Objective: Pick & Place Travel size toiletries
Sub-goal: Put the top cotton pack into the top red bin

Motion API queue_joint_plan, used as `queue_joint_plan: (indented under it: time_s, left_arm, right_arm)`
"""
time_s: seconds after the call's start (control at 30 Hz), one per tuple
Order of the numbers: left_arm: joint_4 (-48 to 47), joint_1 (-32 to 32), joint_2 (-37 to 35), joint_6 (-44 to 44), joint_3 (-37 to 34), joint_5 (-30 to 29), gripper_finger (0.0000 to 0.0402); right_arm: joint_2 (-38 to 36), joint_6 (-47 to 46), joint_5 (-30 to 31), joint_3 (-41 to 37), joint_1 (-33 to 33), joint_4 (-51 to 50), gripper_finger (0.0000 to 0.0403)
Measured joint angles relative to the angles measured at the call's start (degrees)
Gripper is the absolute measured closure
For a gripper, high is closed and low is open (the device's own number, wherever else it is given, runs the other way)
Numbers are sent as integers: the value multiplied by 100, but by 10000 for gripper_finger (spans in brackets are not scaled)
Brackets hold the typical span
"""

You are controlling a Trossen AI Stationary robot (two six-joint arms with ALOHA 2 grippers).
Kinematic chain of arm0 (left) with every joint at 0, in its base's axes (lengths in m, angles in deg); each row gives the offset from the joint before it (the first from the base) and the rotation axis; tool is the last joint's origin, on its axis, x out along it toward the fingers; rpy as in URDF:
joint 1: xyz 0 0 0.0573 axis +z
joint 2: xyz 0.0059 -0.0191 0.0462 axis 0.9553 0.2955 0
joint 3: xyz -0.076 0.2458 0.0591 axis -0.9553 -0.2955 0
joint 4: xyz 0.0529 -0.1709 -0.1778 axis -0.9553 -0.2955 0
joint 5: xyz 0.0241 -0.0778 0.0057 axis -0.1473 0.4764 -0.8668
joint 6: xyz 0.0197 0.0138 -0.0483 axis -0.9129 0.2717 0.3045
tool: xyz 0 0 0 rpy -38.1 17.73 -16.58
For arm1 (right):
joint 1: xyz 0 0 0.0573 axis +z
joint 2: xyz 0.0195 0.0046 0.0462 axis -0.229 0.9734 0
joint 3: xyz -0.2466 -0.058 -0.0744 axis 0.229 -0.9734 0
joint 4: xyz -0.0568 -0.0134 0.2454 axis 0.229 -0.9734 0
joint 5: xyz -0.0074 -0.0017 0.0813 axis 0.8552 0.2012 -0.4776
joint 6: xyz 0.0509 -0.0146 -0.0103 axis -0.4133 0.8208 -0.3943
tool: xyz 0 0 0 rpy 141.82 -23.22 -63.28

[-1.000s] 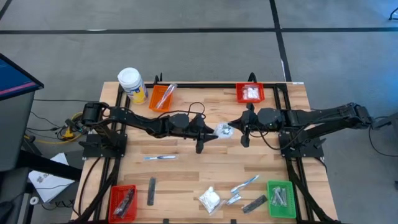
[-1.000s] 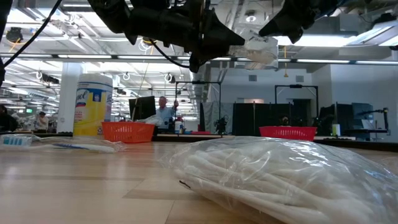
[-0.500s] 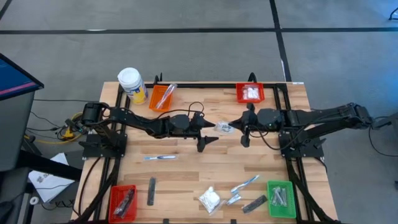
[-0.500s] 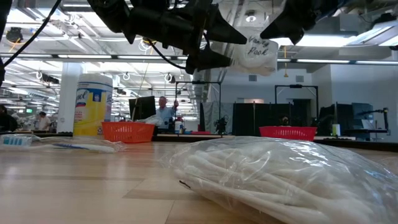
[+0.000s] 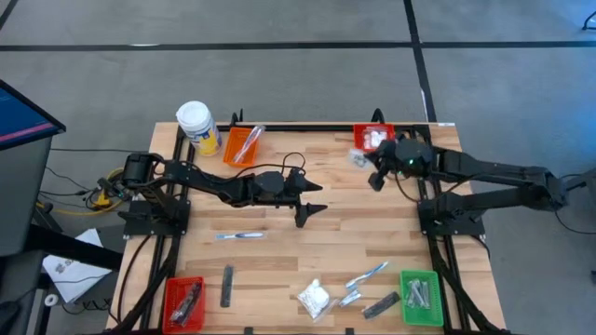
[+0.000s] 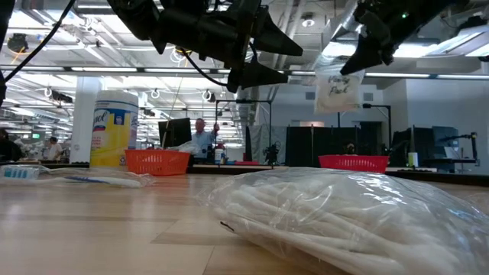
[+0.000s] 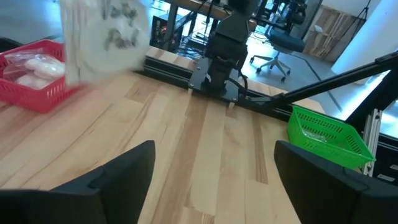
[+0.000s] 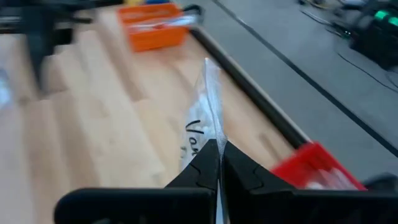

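Observation:
A clear-white packet with handwriting [image 6: 334,90] hangs in the air near the far red bin [image 5: 373,140], with my right gripper [image 5: 372,170] shut on it. It also shows, blurred, in the left wrist view [image 7: 106,37]. My left gripper [image 5: 310,200] stands open over the table's middle with nothing between its fingers [image 7: 214,168]. Other toiletries lie on the wood: a toothbrush [image 5: 240,235], a dark bar [image 5: 227,284], a white puffy packet [image 5: 314,298], silvery sachets [image 5: 363,277] and another dark bar [image 5: 380,304]. My right gripper pinches the packet's thin upper edge [image 8: 212,121] between its two fingertips. The fingers come slanting down from the table's right side. The packet hangs below them [image 6: 334,90], lifted clear of the table.
A yellow jar [image 5: 197,126] and an orange bin [image 5: 242,144] stand at the far left. A red bin [image 5: 183,302] sits at the near left and a green bin [image 5: 421,298] at the near right. A big clear bag [image 6: 336,214] fills the low view's foreground.
My left gripper has opened and let go of the packet, staying over the table's middle. My right gripper, still shut on the packet, has swung it away from the left gripper toward the far right, up to the far red bin. The packet now hangs free.

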Motion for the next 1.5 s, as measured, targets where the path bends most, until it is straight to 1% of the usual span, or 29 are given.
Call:
queue_joint_plan:
  time_s: [0.07,0.23,0.33,0.43,0.5,0.57,0.63,0.77,0.87,0.97,1.03,1.27,1.37,1.5]
  left_arm:
    - [-10,16,0,0,0,0,88]
    - [-8,21,0,-9,0,0,100]
    - [-6,71,0,-13,0,0,101]
    - [-6,113,0,-16,0,0,99]
    - [-6,117,0,-31,0,0,99]
    - [-3,119,0,-100,0,-2,101]
    - [2,119,0,-125,0,-1,101]
    - [1,119,0,-125,0,0,100]
    - [1,117,0,-127,0,1,101]
    - [1,117,0,-127,0,19,100]
    - [1,117,0,-127,0,20,100]
    - [-1,117,0,-129,0,44,100]
    - [1,117,0,-129,0,44,101]
    - [1,113,0,-134,0,44,103]
  right_arm:
    - [-108,70,-212,0,-358,-12,403]
    - [-218,324,-1265,87,-1278,-128,403]
    - [-178,459,-1692,270,-1794,-312,403]
    - [20,526,-2032,459,-2280,-569,403]
    - [163,652,-2135,568,-2622,-758,403]
    - [315,758,-2240,612,-2977,-787,403]
    - [502,815,-2497,612,-3320,-780,403]
    - [907,971,-3148,612,-3961,-548,403]
    - [1215,1048,-3650,571,-4340,-118,403]
    - [1509,1028,-4196,557,-4650,160,403]
    - [1678,1010,-4337,551,-4795,253,403]
    - [2116,1008,-4337,551,-5092,199,403]
    - [2238,1008,-4344,549,-5117,205,403]
    - [2345,1006,-4509,548,-5104,203,403]
